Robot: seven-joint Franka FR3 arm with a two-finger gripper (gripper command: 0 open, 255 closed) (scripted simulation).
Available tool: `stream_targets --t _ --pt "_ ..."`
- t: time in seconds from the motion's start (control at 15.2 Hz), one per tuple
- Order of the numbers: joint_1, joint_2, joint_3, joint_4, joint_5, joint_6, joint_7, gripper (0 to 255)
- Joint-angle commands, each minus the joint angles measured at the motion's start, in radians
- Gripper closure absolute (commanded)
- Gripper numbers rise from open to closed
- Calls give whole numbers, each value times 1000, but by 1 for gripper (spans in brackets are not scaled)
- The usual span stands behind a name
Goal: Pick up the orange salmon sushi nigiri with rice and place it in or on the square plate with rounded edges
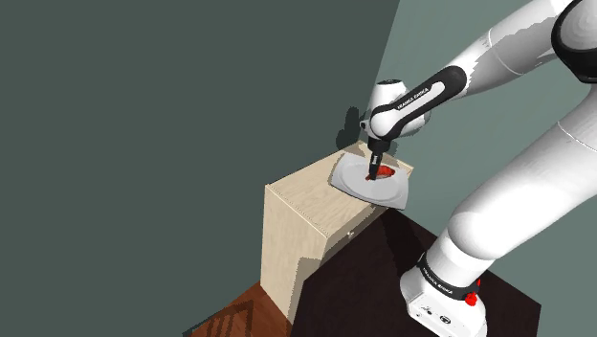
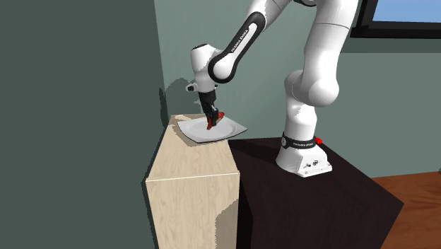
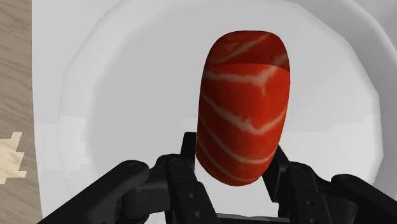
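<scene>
A red-orange salmon nigiri (image 3: 245, 108) with pale stripes is clasped between my black fingers (image 3: 188, 153), just over the middle of the white square plate (image 3: 114, 95). In the shoulder view my gripper (image 1: 376, 172) points down into the plate (image 1: 359, 184) with the sushi (image 1: 385, 171) at its tip. From the second exterior view the gripper (image 2: 210, 124) holds the sushi (image 2: 215, 119) low over the plate (image 2: 230, 130), which overhangs the light wooden cabinet (image 2: 191, 163). I cannot tell whether the sushi touches the plate.
The plate lies at the cabinet's (image 1: 306, 215) far end, close to the grey-green wall corner (image 2: 164, 85). The dark stand (image 2: 318, 191) adjoins the cabinet. Wooden floor (image 1: 239, 316) shows below.
</scene>
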Motion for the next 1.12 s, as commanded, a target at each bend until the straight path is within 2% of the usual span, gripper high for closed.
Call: stream_targets --t 0.0,0.13,0.2,0.53,0.79,1.06 --pt "3 3 2 -2 1 3 0 255" --pt "3 3 1 -2 1 3 0 255" --pt "3 3 2 -3 1 4 1 0" --pt "3 3 1 -2 1 3 0 0" --pt "14 -98 27 54 16 -155 0 0" --pt "14 -98 28 54 16 -155 0 0"
